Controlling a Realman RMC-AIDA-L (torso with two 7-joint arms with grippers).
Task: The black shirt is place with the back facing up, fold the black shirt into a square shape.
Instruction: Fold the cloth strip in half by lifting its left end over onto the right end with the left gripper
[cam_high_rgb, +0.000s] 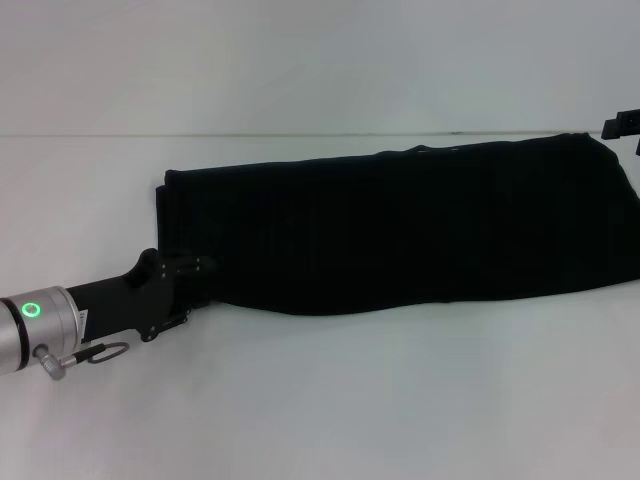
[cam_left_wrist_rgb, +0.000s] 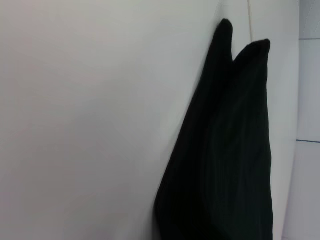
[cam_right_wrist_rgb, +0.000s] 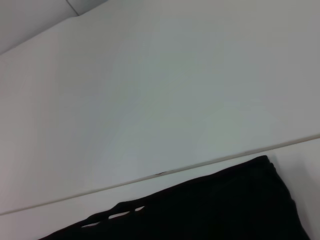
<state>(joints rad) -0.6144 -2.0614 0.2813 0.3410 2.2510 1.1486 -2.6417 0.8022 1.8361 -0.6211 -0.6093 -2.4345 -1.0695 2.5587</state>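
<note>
One black shirt lies on the white desk, folded into a long band that runs from about 9 o'clock to past 3 o'clock of our head view, its far edge near the desk's back line; we see no lettering on it; the left end effector rests at the shirt's near left corner, toward 8 o'clock, touching the cloth's edge, and, black on black, its fingers are parted; the right end effector shows only as a dark piece at 2 o'clock, by the shirt's far right corner, and its grip we cannot tell; both wrist views show shirt and desk only.
</note>
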